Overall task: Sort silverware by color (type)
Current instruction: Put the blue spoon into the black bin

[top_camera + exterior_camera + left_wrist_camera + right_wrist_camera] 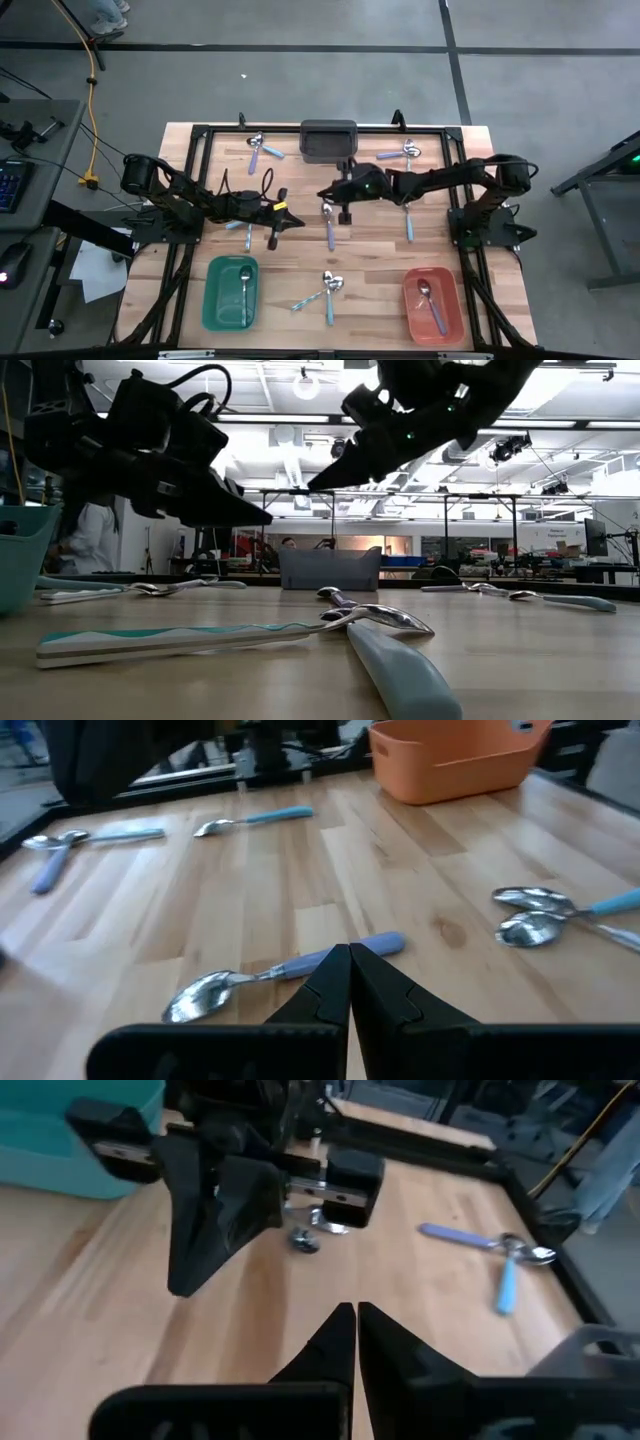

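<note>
Both pincers empty, fingers pressed together, hovering over the middle of the surface (190,260) tip-to-tip with a gap between.

Nearest spoon to either: the purple-handled one (329,228) lying in that gap. Long axis runs front-to-back on the surface, bowl toward the far edge, handle toward the front. In the left wrist view it sits just ahead of the left pincer (349,982) tips, crosswise to the fingers, bowl end closest (285,970) to the camera. The right pincer (345,210) hangs just beside the bowel end, slightly far side of it. My call: the two are about equally near, and either needs to spread first and then drop. The crosswise lie doesn't suit the left, which couldn't straddle the thin handle without rotating the wrist.

Behind the left pincer (275,236), a light blue spoon (248,234) lies partly under the arm.

Front: crossed pair, teal and blue (326,290), between the green bin (212,300) and the orange bin (452,312). Each bin already holds one spoon.

Under the right forearm: another blue spoon (408,222), axis front-to-back.

Far edge: a pair at far left (260,148) and a pair at far right (402,152), flanking the grey bin (328,128). Far off for now.

Most of the sort is not yet done.
</note>
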`<action>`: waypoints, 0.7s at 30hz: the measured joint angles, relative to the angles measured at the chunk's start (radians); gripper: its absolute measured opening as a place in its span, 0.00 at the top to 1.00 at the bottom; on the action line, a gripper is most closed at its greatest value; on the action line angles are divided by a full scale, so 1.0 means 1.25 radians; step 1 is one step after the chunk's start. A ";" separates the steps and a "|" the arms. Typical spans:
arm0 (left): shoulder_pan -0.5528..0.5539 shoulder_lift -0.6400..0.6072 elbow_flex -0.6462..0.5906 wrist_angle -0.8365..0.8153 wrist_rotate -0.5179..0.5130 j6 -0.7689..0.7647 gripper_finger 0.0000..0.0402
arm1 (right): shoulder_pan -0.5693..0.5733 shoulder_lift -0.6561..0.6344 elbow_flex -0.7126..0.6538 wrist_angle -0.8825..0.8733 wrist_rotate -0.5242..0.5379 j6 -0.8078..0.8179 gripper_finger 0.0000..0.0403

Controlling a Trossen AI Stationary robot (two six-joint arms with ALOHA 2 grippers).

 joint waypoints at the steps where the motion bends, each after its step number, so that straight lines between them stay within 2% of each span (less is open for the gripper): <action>1: 0.000 0.000 0.000 0.000 -0.022 0.000 1.00 | -0.007 0.000 0.000 0.005 0.000 -0.008 1.00; 4: 0.015 0.000 0.000 0.000 -0.076 0.020 1.00 | -0.033 0.000 0.000 0.030 -0.030 -0.023 1.00; 10: 0.073 0.000 0.021 0.001 -0.082 0.081 1.00 | -0.074 0.000 0.000 0.050 -0.093 -0.027 1.00; 21: 0.165 0.000 0.039 -0.064 -0.088 0.089 1.00 | -0.138 0.000 0.000 0.028 -0.042 0.028 1.00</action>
